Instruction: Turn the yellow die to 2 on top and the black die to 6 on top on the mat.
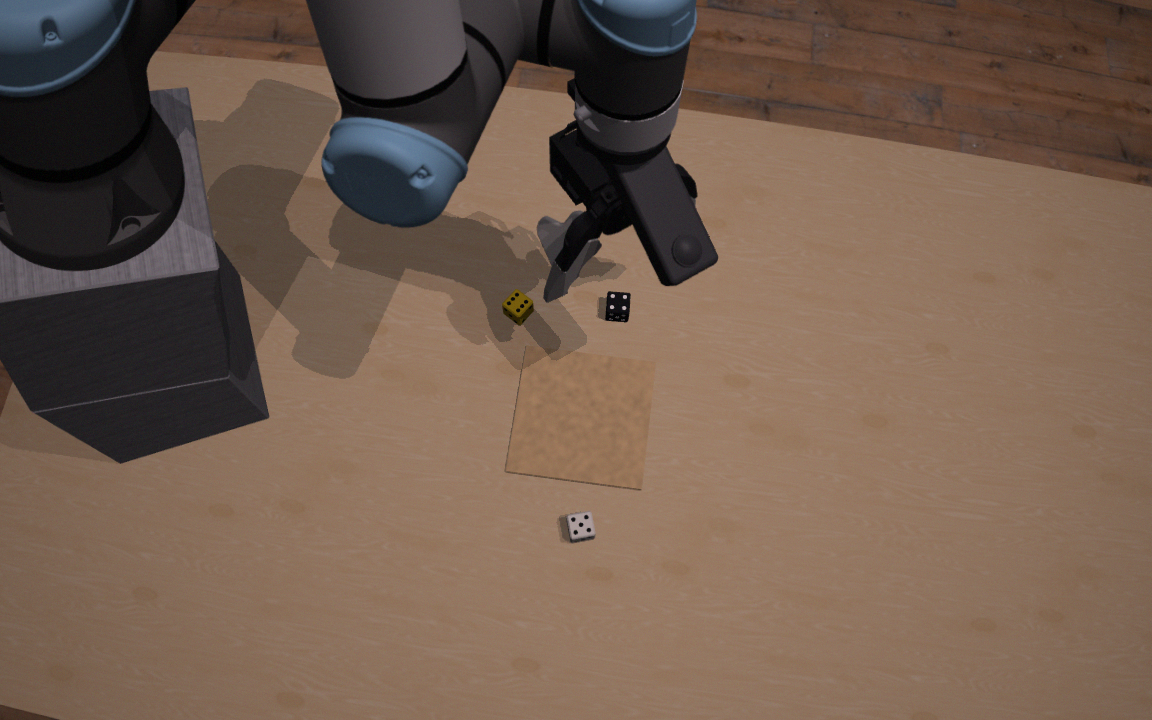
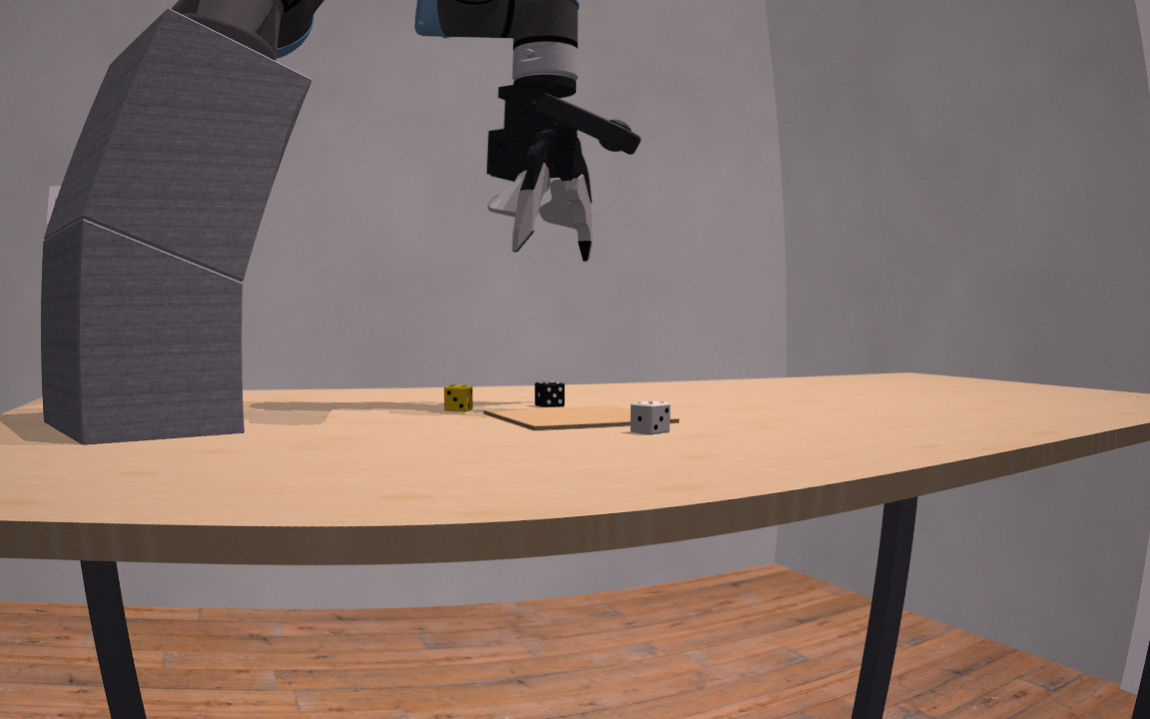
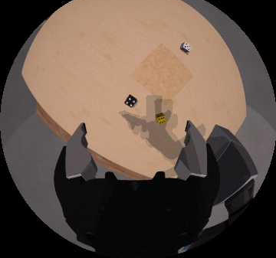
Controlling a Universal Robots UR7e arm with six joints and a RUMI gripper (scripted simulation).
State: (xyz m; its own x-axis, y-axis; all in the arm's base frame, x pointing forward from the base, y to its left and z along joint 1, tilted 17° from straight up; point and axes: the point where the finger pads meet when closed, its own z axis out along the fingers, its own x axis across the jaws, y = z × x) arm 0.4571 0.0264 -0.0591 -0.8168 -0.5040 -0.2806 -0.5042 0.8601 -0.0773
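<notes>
Gripper (image 2: pixel 550 240) high above the table (image 1: pixel 920 447), jaws wide apart, nothing between them, fingertips pointing down.

Yellow die (image 1: pixel 517 307) flat on the table just off the mat's (image 1: pixel 580 419) back-left corner, toward the pedestal (image 1: pixel 115 358); six up, sides turned diagonal to the mat's edges.

Black die (image 1: pixel 618 306) flat just beyond the mat's back edge, near its right corner; four up, sides roughly square to the mat.

White die (image 1: pixel 580 526) flat, just off the mat's front edge; five up.

No die is on the mat.
</notes>
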